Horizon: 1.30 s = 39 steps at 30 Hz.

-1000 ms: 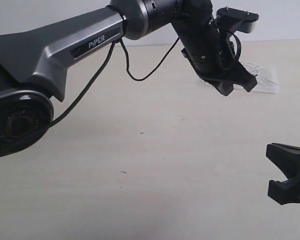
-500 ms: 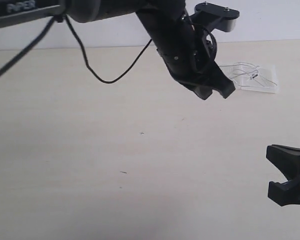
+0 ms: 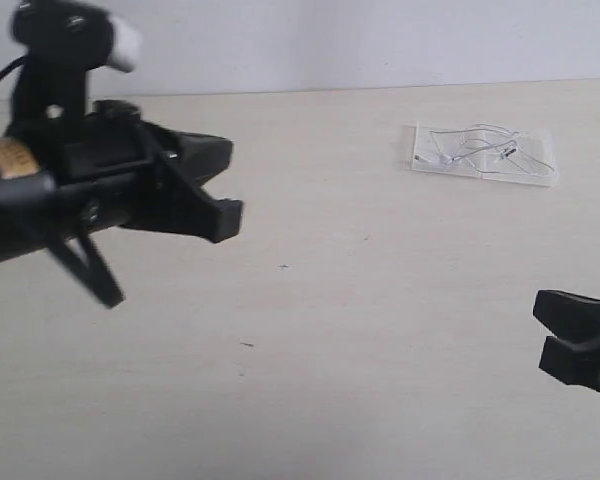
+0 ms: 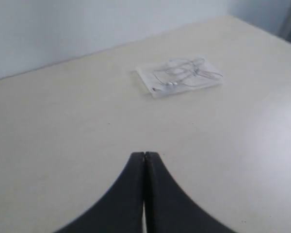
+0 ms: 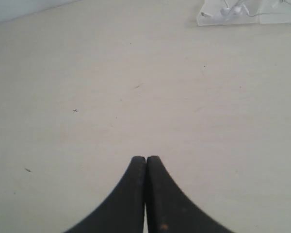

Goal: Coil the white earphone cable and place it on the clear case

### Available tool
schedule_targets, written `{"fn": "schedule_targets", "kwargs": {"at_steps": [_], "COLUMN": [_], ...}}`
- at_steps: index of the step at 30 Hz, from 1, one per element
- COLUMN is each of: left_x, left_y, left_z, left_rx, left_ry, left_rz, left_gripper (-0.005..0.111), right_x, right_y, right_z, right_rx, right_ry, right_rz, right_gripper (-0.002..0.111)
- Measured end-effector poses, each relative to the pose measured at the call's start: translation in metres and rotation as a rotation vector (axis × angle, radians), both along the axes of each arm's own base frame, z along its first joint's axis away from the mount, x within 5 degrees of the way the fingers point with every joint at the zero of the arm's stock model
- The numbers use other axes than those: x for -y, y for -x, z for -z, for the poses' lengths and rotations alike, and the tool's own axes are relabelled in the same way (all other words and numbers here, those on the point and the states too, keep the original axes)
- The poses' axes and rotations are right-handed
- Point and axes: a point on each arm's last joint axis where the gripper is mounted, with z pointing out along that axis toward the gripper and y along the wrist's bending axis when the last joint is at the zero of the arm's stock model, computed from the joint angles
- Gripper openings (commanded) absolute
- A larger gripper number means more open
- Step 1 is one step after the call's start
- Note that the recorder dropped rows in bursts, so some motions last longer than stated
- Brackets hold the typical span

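**Resting on the case: cable looks placed, both arms clear of it**

Hanging over the left part of the surface (image 3: 310,330), the left gripper (image 3: 225,185) has its jaws clenched tip to tip on nothing, as its own wrist view shows plainly. Its tips aim to the right, roughly toward the task's things.

Right of the middle and toward the far edge, the white earphone cable (image 3: 475,148) lies in loose loops on top of the clear case (image 3: 542,178). A few strands reach close to the case's edges. The case lies flat, with its long axis running left to right along that far edge.

At the right, low and near the front, the right gripper (image 3: 547,330) is likewise pressed shut and empty, well apart from the case.

The case sits on the right arm's side, so any last tidying probably falls to that arm, reaching away toward the far edge. By my reading the placing is as good as done.
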Motion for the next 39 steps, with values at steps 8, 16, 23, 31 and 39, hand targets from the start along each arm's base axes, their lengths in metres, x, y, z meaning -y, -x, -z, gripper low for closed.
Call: {"fn": "schedule_targets", "kwargs": {"at_steps": [8,16,23,31,39], "left_x": [-0.067,-0.071,-0.071,-0.071,-0.082], "left_y": [0.066,0.071,0.071,0.071,0.071], "left_z": [0.021,0.021,0.021,0.021,0.014], "left_rx": [0.148,0.159,0.159,0.159,0.198], "left_ry": [0.161,0.172,0.172,0.172,0.2], "left_rz": [-0.134,-0.135,-0.135,-0.135,-0.188], "left_gripper": [0.0,0.0,0.0,0.0,0.0], "right_x": [0.0,0.0,0.0,0.0,0.0], "right_y": [0.0,0.0,0.0,0.0,0.0], "right_z": [0.0,0.0,0.0,0.0,0.0], "right_rx": [-0.039,-0.039,-0.039,-0.039,-0.039], "right_ry": [-0.082,-0.082,-0.082,-0.082,-0.082], "right_rz": [0.054,0.054,0.054,0.054,0.054], "right_gripper": [0.0,0.0,0.0,0.0,0.0]}}
